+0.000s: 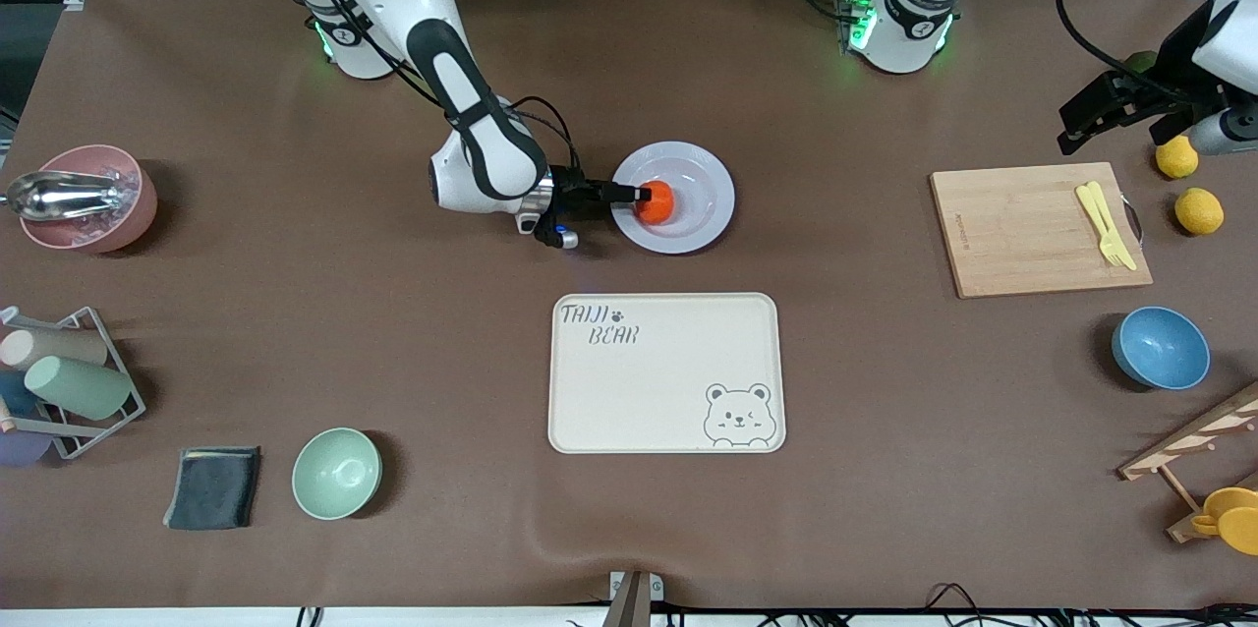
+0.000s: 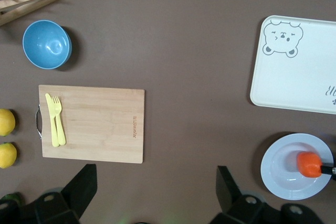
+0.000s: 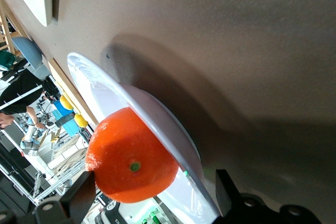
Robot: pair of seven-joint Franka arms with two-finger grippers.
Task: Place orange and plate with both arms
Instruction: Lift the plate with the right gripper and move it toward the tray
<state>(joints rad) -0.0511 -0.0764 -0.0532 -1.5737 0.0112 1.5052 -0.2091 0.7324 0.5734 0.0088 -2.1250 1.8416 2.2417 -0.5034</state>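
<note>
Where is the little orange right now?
The orange sits in the plate at the table's middle, farther from the front camera than the bear tray, with the right tool reaching in against it.

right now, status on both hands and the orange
Right hand at the orange, over the plate. Left hand open, waiting over the table's left-arm end. Nothing in the way.

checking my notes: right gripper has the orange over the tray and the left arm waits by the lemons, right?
Not quite: the right gripper is open at the orange, over the plate, not the tray, as the front view shows. The left gripper does wait by the lemons.
</note>
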